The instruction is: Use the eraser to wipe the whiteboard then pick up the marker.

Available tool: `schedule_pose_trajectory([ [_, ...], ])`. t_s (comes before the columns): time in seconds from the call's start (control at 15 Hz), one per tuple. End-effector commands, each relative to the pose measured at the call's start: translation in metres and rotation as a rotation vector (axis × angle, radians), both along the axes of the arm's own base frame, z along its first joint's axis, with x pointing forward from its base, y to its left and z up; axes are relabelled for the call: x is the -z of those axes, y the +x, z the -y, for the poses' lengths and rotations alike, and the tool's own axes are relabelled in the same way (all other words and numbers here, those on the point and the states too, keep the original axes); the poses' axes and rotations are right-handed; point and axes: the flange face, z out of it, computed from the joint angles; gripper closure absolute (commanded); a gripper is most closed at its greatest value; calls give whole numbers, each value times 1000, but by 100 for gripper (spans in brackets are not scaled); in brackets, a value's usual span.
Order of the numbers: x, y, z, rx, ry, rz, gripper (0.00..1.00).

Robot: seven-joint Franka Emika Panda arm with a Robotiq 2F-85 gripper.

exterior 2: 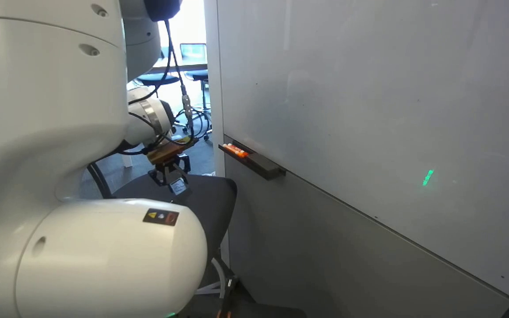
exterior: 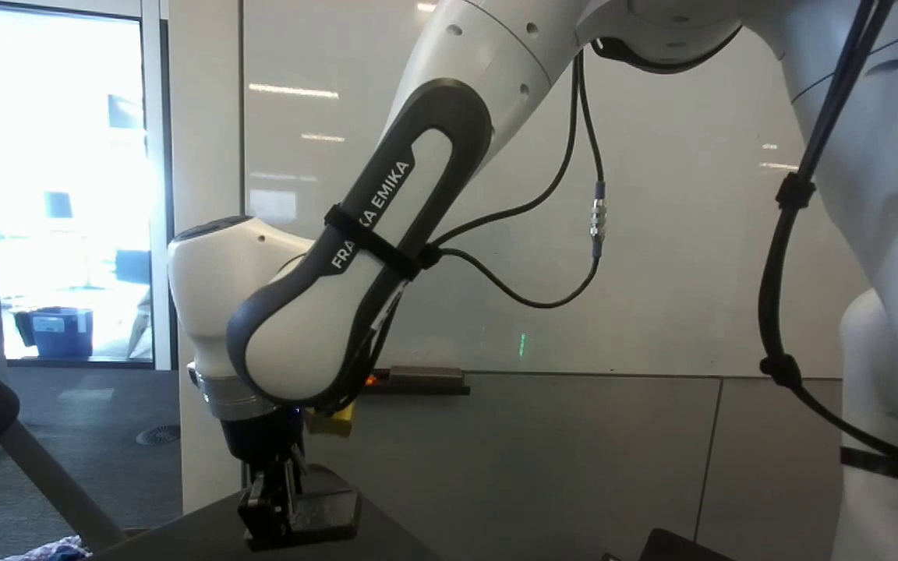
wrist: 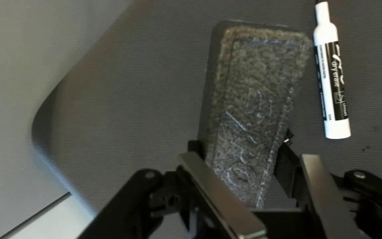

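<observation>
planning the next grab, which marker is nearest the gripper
The black-labelled white marker on the dark fabric surface; the orange markers lie farther off, on the wall tray.

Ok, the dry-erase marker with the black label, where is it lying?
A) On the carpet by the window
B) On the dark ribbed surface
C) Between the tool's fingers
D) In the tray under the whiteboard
B: the wrist view shows the dry-erase marker lying on the dark ribbed surface, to the right of the eraser in that picture.
</observation>
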Motion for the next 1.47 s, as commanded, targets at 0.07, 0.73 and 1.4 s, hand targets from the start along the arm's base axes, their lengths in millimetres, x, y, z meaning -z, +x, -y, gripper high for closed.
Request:
schedule_pose_trajectory([
  [0.07, -14, 31, 5, -68, -22, 7, 69],
  [0.73, 19, 53, 31, -30, 61, -57, 18],
  [1.4, -27, 28, 32, 37, 291, -142, 0],
])
